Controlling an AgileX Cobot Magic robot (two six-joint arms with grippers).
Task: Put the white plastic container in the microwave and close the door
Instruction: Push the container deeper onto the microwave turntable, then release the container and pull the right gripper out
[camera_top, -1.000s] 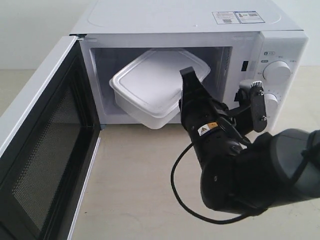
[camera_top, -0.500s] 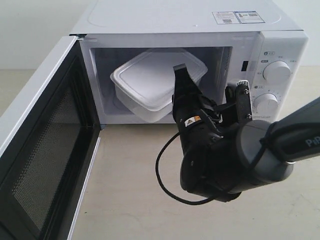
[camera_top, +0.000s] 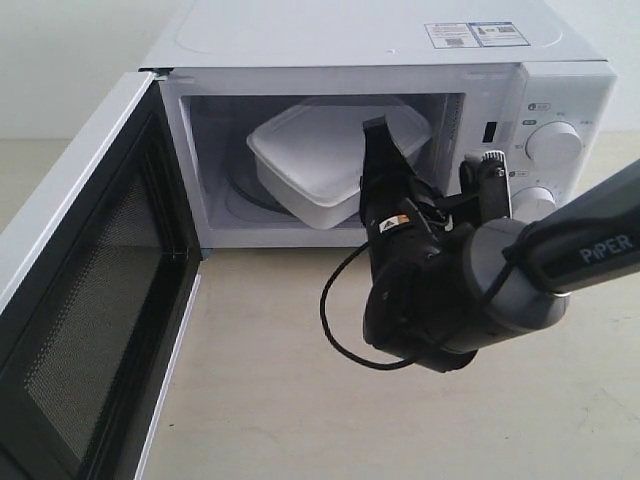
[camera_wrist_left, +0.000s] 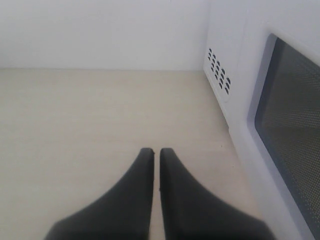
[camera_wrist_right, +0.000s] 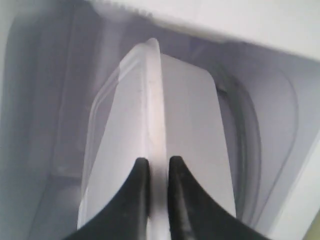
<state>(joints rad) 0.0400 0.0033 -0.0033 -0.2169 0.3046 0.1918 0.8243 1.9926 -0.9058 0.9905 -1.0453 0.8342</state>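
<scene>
The right gripper (camera_wrist_right: 156, 162) holds the white plastic container (camera_top: 310, 160) inside the microwave (camera_top: 350, 35)

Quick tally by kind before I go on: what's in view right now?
microwave: 1
container: 1
dials: 2
claws: 2 (left claw, right claw)
Total: 6

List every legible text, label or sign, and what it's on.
"PiPER": right arm.
Stickers on the microwave top: print too small.
Dial markings: too small.
Orange warning-triangle label on that arm's wrist: no legible text.
Wrist views: none.
</scene>
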